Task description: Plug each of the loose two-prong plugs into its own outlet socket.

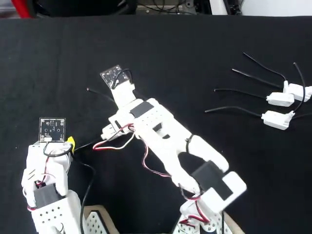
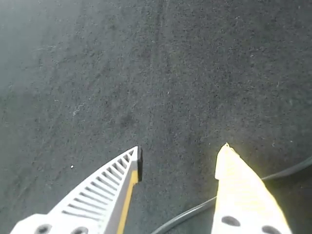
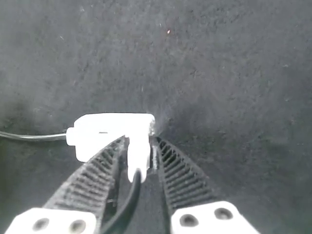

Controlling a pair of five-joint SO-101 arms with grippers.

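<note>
**Desk:** What's closest in on your left side?

**Me:** My left tool (image 2: 181, 147) is released. Its white finger and its yellow finger are spread wide over bare black bench (image 2: 146, 73). A black cable (image 2: 195, 212) lies on the cloth just beside the yellow finger.

**Desk:** And the right?

**Me:** My right tool (image 3: 140, 142) is clenched on a white plug (image 3: 138, 163). A black cord (image 3: 131, 195) runs back from the plug between the fingers. The plug's front end meets the side of a white socket body (image 3: 105, 130). That body lies crosswise on the bench just past the fingertips, with a thin black lead (image 3: 29, 137) trailing off one end. I cannot tell whether the prongs are seated.

**Desk:** Where is that on the bench overall?

**Me:** On the high camera my right arm (image 1: 161, 131) reaches diagonally over the middle of the bench, with its wrist left of centre. That puts it ahead of my left arm (image 1: 58, 163), which is folded near the front edge.

**Desk:** Anything farther out?

**Me:** There are three white corded pieces at the far right, well apart from both tools. The nearest piece (image 1: 277, 119) lies alone. The middle piece (image 1: 280, 99) and farthest piece (image 1: 298, 90) lie just beside each other, and most of the black leads fan out leftward.
</note>
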